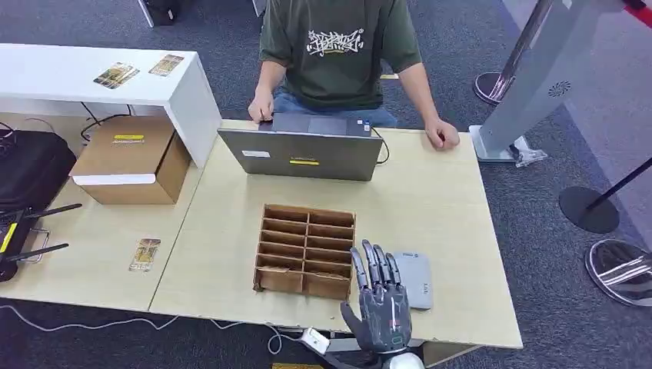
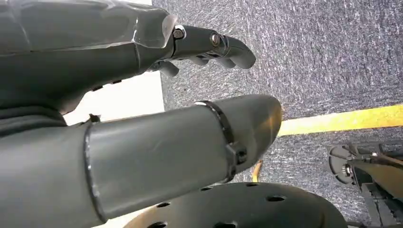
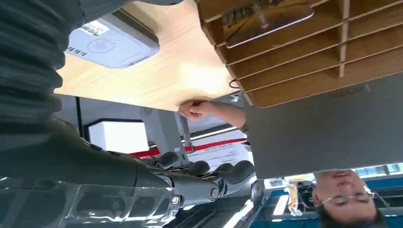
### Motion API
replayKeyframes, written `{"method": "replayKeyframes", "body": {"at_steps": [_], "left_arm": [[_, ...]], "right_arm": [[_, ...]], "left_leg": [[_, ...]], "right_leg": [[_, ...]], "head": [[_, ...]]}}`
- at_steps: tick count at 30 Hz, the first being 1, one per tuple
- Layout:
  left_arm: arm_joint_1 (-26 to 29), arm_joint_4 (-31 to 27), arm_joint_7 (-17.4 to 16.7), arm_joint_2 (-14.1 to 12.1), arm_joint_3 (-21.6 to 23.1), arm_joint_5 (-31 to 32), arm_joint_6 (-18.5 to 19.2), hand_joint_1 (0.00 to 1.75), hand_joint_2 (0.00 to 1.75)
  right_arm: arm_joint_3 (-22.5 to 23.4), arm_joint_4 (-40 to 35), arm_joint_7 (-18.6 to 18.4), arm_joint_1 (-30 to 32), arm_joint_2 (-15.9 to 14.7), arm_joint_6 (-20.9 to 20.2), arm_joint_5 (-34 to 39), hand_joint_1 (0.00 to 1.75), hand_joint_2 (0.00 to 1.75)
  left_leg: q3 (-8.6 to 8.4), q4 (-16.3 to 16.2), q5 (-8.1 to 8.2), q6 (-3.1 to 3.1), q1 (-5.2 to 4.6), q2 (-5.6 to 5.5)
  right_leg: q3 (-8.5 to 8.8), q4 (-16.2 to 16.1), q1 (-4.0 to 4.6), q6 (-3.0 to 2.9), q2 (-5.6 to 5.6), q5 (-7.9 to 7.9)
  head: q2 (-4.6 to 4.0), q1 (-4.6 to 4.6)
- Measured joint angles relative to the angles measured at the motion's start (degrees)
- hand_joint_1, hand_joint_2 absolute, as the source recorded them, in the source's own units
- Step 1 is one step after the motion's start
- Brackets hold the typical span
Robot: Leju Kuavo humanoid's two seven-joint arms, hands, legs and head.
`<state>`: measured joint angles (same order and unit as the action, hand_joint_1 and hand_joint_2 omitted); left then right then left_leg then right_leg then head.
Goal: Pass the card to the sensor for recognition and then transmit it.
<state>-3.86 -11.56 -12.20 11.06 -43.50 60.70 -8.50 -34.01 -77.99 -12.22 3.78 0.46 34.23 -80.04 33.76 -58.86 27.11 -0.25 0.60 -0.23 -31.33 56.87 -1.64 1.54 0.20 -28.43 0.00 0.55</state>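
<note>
Right hand (image 1: 380,300) empty, fingers apart, hovering between slotted card box (image 1: 305,250) and sensor (image 1: 414,278); card not yet picked.

The right hand (image 1: 382,301) is dark grey, with long, slim, segmented fingers (image 1: 374,264) whose backs catch a paler sheen, and a short thumb off its side. Below it sits a rounded silver wrist (image 1: 403,361). Seen close, the right hand (image 3: 157,183) has a glossy, translucent-looking knuckle cover, a small round screw beside it, and rounded black fingertips (image 3: 237,171). The left hand (image 2: 142,95) shows a thick, smooth grey thumb (image 2: 190,147) ringed by a black cable tie, darker fingers (image 2: 223,45) fixed with two screws, and a shiny grey cover behind them.
</note>
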Motion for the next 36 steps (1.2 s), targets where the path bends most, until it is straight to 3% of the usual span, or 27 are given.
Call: {"method": "replayKeyframes", "body": {"at_steps": [7,19,36], "left_arm": [[0.00,0.00,0.00,0.04,-0.15,0.07,-0.04,0.00,0.00],[-0.13,0.00,-0.33,0.07,-1.09,0.17,0.00,0.00,0.00],[-0.60,0.00,1.55,0.17,-1.42,1.55,0.77,0.00,0.00]], "right_arm": [[-3.74,3.63,2.82,-2.57,-0.59,2.03,1.58,0.00,1.75],[-7.59,11.69,10.21,-6.02,0.24,1.94,3.22,0.00,1.75],[-6.67,16.07,10.47,-8.32,2.77,2.34,3.08,0.00,1.75]], "left_leg": [[0.00,0.00,-0.01,0.00,0.00,0.00],[0.01,0.00,-0.01,0.00,0.00,-0.01],[0.01,0.00,-0.01,0.00,0.00,-0.02]], "right_leg": [[0.07,0.01,0.00,-0.01,0.00,0.01],[0.11,0.01,0.00,0.00,-0.01,0.01],[0.10,0.02,0.00,0.00,-0.02,0.01]], "head": [[0.00,0.00],[0.00,0.00],[0.00,0.00]]}}
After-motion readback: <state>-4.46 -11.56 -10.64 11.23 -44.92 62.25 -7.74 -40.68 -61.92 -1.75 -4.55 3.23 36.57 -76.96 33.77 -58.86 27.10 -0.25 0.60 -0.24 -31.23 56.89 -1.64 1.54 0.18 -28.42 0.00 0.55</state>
